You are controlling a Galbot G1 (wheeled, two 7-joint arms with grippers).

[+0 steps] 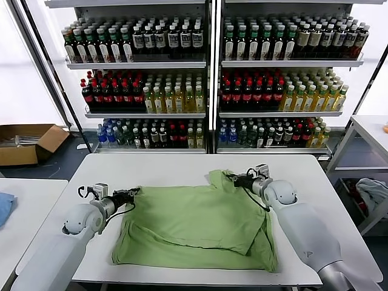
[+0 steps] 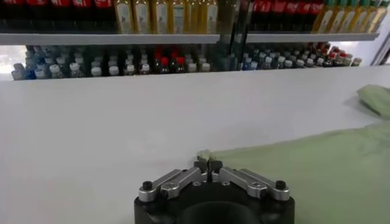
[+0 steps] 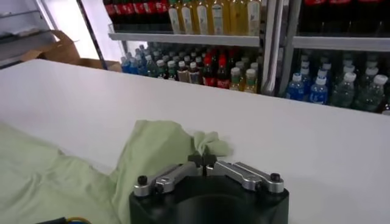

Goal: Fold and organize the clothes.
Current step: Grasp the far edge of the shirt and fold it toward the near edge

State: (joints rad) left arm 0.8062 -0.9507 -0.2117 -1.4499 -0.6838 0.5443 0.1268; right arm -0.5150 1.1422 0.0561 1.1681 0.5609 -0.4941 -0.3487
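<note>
The light green polo shirt (image 1: 194, 218) lies on the white table (image 1: 157, 167), plain side up, partly folded with creased layers at its right. My left gripper (image 1: 134, 193) is shut on the shirt's far left corner (image 2: 207, 154), low at the table. My right gripper (image 1: 234, 179) is shut on a bunched bit of the shirt's far right edge (image 3: 204, 143), also low at the table. The collar, buttons and checkered print are hidden.
Shelves of bottles (image 1: 206, 91) stand behind the table. A cardboard box (image 1: 27, 142) sits on the floor at far left. A blue cloth (image 1: 5, 206) lies on a side table at left. A pale cloth bundle (image 1: 373, 193) sits at right.
</note>
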